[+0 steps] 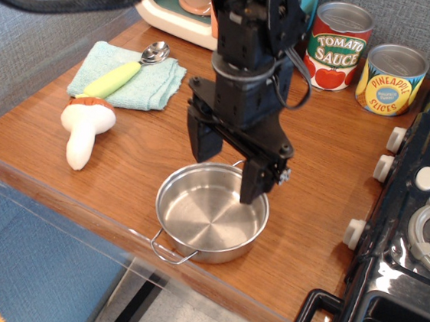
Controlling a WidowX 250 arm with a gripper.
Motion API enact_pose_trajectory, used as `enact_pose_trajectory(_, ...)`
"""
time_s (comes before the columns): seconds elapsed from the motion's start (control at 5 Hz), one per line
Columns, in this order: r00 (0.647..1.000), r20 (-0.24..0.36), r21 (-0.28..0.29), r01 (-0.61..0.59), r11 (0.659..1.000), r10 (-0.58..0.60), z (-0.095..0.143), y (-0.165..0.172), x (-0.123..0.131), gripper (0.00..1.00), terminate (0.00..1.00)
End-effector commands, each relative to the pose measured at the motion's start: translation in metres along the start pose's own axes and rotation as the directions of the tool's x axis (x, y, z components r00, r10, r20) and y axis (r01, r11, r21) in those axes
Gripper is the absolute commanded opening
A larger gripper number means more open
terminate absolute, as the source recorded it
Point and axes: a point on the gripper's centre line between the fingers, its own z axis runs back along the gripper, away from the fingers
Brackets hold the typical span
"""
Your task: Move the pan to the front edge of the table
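The pan point(207, 220) is a shiny round steel pan with a wire loop handle. It sits on the brown wood table point(144, 142), close to its front edge. My gripper point(227, 166) is open and empty, pointing down over the pan's far rim. One fingertip point(252, 189) hangs over the inside of the pan, the other point(199, 144) is just outside its far left rim. I hold nothing.
A tomato sauce can point(339, 47) and a pineapple can point(393, 80) stand at the back. A green towel point(155, 84) with a spoon point(124, 74) and a toy mushroom point(84, 128) lie at the left. A black toy stove point(415, 228) fills the right side.
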Motion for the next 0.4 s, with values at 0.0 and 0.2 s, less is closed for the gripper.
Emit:
enact_pose_trajectory(0.0,0.999,0.043,0.01,-0.006,1.0,0.006,0.0089,0.0072,0.001,1.0,0.0)
enact_pose_trajectory(0.2,0.999,0.043,0.01,-0.006,1.0,0.006,0.0089,0.0072,0.001,1.0,1.0)
